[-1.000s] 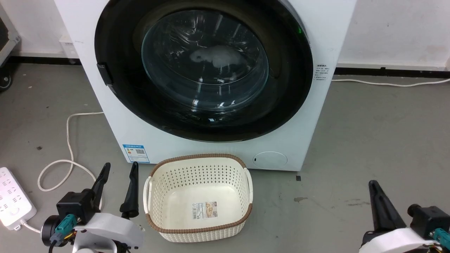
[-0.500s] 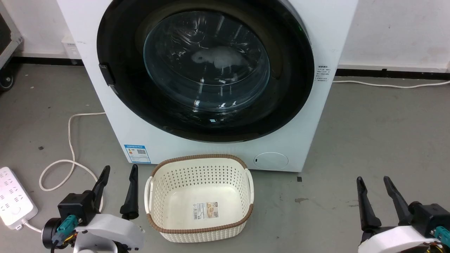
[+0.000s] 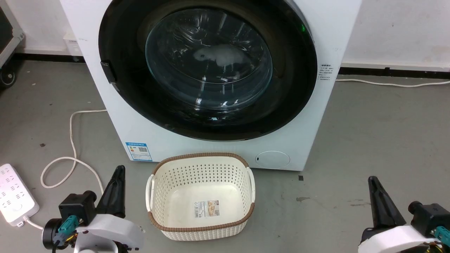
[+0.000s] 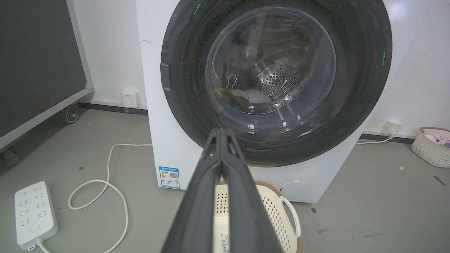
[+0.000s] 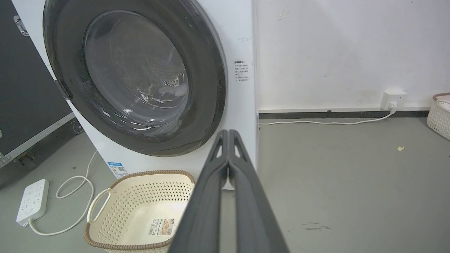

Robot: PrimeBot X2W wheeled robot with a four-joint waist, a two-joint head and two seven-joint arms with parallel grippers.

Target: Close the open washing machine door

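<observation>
No legible text: blue sticker [image 3: 139, 151] on washing machine [image 3: 306, 123], basket label [image 3: 206, 208] too small

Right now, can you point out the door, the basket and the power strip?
door [image 3: 209, 59]: head view, on its glass window.
basket [image 3: 200, 172]: head view, on its far inner wall.
power strip [image 3: 15, 196]: head view, on its top face.

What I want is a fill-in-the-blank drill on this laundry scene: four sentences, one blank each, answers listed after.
1. The washing machine door is not open but ____, its black rim flat against the washing machine.
2. The cream basket stands on the floor directly in ____ of the washer.
3. The left claw and the right claw each have their two fingers pressed ____.
4. The white power strip lies on the robot's ____ side.

Answers: shut; front; together; left
</observation>
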